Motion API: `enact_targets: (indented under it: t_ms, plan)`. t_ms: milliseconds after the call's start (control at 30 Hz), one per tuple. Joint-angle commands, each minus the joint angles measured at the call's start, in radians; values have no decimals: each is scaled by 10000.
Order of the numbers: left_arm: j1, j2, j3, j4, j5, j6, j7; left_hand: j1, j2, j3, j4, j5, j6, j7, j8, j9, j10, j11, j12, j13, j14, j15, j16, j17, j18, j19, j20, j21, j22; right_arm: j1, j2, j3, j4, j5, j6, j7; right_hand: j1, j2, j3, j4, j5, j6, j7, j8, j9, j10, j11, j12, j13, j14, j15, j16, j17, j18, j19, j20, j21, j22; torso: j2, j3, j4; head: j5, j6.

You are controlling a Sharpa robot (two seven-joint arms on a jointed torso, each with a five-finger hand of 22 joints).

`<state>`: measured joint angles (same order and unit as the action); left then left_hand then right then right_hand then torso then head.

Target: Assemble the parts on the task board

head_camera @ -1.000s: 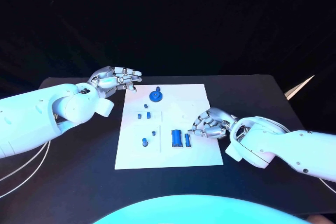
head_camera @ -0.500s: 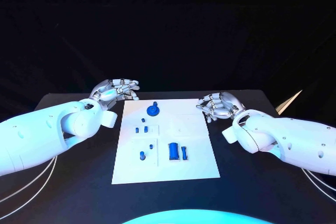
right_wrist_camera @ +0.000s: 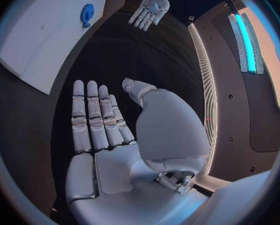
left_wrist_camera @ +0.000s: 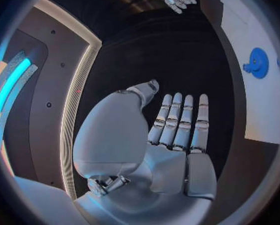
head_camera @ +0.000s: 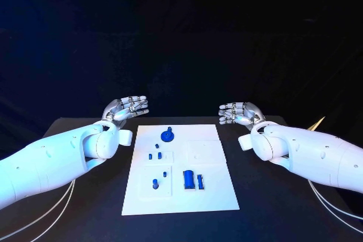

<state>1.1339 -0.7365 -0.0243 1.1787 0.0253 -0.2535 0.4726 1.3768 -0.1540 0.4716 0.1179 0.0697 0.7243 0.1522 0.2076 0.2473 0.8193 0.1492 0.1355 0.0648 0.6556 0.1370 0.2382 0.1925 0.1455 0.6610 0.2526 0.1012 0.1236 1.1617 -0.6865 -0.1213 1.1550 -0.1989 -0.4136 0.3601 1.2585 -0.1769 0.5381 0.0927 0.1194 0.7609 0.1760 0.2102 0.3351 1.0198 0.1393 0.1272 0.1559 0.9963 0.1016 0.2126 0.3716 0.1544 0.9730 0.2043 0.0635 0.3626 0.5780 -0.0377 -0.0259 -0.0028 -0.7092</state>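
The white task board (head_camera: 208, 195) lies in the middle of the black table. On it are a blue gear-like part (head_camera: 167, 133) near the far end, small blue pegs (head_camera: 154, 156) in the middle, and two larger blue pieces (head_camera: 193, 180) nearer me. My left hand (head_camera: 127, 108) is raised off the table beyond the board's far left corner, fingers straight and apart, holding nothing (left_wrist_camera: 177, 130). My right hand (head_camera: 239, 114) is raised beyond the far right corner, likewise flat and empty (right_wrist_camera: 99, 125). The blue gear (left_wrist_camera: 258, 63) also appears in the left wrist view.
The black table (head_camera: 287, 200) extends on both sides of the board. A pale pointed object (head_camera: 316, 124) lies at the table's right edge. Cables (head_camera: 38, 216) hang below my left arm.
My right hand moved from the board's right side to beyond its far right corner, its fingers spreading. The left hand moved a little and flattened. The camera view shifted.
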Motion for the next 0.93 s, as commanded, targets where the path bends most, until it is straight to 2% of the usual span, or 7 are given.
enact_targets:
  t_ms: [33, 67, 167, 200, 233, 267, 933]
  plan:
    - [6, -30, 5, 109, -20, -44, -12, -4352, 1540, -4716, -1179, -697, -7243, -1522, -2076, -2473, -8193, -1492, -1355, -648, -6556, -1370, -2382, -1925, -1455, -6610, -2526, -1012, -1236, -24, -62, 15, 112, -1, -89, 4, -3974, 1769, -5381, -927, -1194, -7609, -1760, -2102, -3351, -3198, -1393, -1272, -1559, -9963, -1016, -2126, -3716, -1544, -9730, -2043, -635, -3626, 3, 6, 1, -13, 1]
    - [-4, -35, 8, 154, -23, -105, -6, -4797, 1540, -4716, -1179, -697, -7243, -1522, -2076, -2473, -8193, -1492, -1355, -648, -6556, -1370, -2382, -1925, -1455, -6610, -2526, -1012, -1236, -40, -75, 33, 173, 30, -142, 29, -4351, 1769, -5381, -927, -1194, -7609, -1760, -2102, -3351, -10198, -1393, -1272, -1559, -9963, -1016, -2126, -3716, -1544, -9730, -2043, -635, -3626, -7, 16, 8, -12, 31]
    - [-66, -64, 25, 431, -40, -478, 29, -6039, 1540, -4716, -1179, -697, -7243, -1522, -2076, -2473, -8193, -1492, -1355, -648, -6556, -1370, -2382, -1925, -1455, -6610, -2526, -1012, -1236, -141, -156, 144, 546, 213, -462, 176, -5509, 1769, -5381, -927, -1194, -7609, -1760, -2102, -3351, -10198, -1393, -1272, -1559, -9963, -1016, -2126, -3716, -1544, -9730, -2043, -635, -3626, -65, 79, 52, -5, 218]
    - [-90, -76, 32, 543, -46, -628, 43, -6344, 1540, -4716, -1179, -697, -7243, -1522, -2076, -2473, -8193, -1492, -1355, -648, -6556, -1370, -2382, -1925, -1455, -6610, -2526, -1012, -1236, -182, -188, 188, 696, 287, -591, 235, -12585, 1769, -5381, -927, -1194, -7609, -1760, -2102, -3351, -10198, -1393, -1272, -1559, -9963, -1016, -2126, -3716, -1544, -9730, -2043, -635, -3626, -88, 105, 70, -2, 293]
    - [-119, -90, 40, 669, -54, -798, 60, -6547, 1540, -4716, -1179, -697, -7243, -1522, -2076, -2473, -8193, -1492, -1355, -648, -6556, -1370, -2382, -1925, -1455, -6610, -2526, -1012, -1236, -228, -225, 239, 866, 371, -738, 302, -12585, 1769, -5381, -927, -1194, -7609, -1760, -2102, -3351, -10198, -1393, -1272, -1559, -9963, -1016, -2126, -3716, -1544, -9730, -2043, -635, -3626, -115, 134, 90, 1, 378]
    - [-151, -105, 49, 815, -63, -994, 78, -13768, 1540, -4716, -1179, -697, -7243, -1522, -2076, -2473, -8193, -1492, -1355, -648, -6556, -1370, -2382, -1925, -1455, -6610, -2526, -1012, -1236, -281, -268, 297, 1063, 468, -907, 380, -12585, 1769, -5381, -927, -1194, -7609, -1760, -2102, -3351, -10198, -1393, -1272, -1559, -9963, -1016, -2126, -3716, -1544, -9730, -2043, -635, -3626, -146, 167, 114, 5, 476]
    - [-837, -434, 243, 3904, -253, -5153, 473, -13768, 1540, -4716, -1179, -697, -7243, -1522, -2076, -2473, -8193, -1492, -1355, -648, -6556, -1370, -2382, -1925, -1455, -6610, -2526, -1012, -1236, -1117, -935, 1213, 4150, 1989, -3564, 1599, -12585, 1769, -5381, -927, -1194, -7609, -1760, -2102, -3351, -10198, -1393, -1272, -1559, -9963, -1016, -2126, -3716, -1544, -9730, -2043, -635, -3626, -338, 377, 259, 28, 1092]
